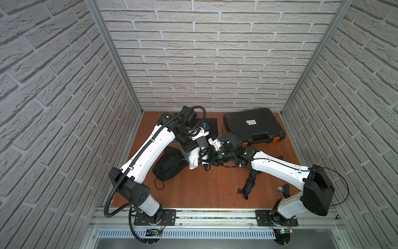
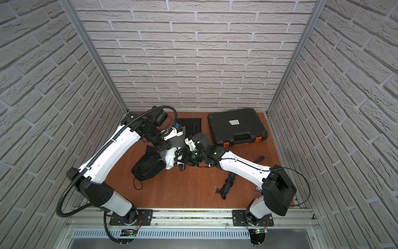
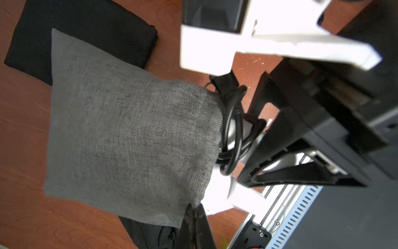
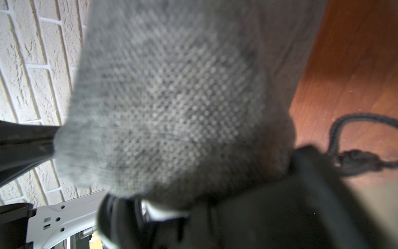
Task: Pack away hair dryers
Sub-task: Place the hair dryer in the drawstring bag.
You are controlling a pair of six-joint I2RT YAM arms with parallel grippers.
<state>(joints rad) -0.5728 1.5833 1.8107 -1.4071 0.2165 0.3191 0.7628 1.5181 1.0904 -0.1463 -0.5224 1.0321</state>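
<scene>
White hair dryer [image 1: 193,159] at table centre, partly inside mouth of grey pouch [image 3: 129,133], coiled cord showing. Right gripper [image 1: 207,157] clamped across corded handle. Left gripper [image 3: 195,224] pressed together on pouch edge. Dryer likely rigid and light, shell slippery — corded handle is best hold. Pouch limp — mouth collapses easily. Teal hair dryer [image 1: 249,183] lies loose beside right arm.

Pale brick-pattern walls [image 1: 215,54] close in on three sides, and bare aluminium posts [image 1: 117,60] run down the two back corners. The counter [image 1: 204,189] is reddish-brown wood grain. An aluminium rail [image 1: 215,215] runs along its near edge, with a slotted grey strip [image 1: 215,234] just in front. The light is soft and even, and shadows are faint.
</scene>
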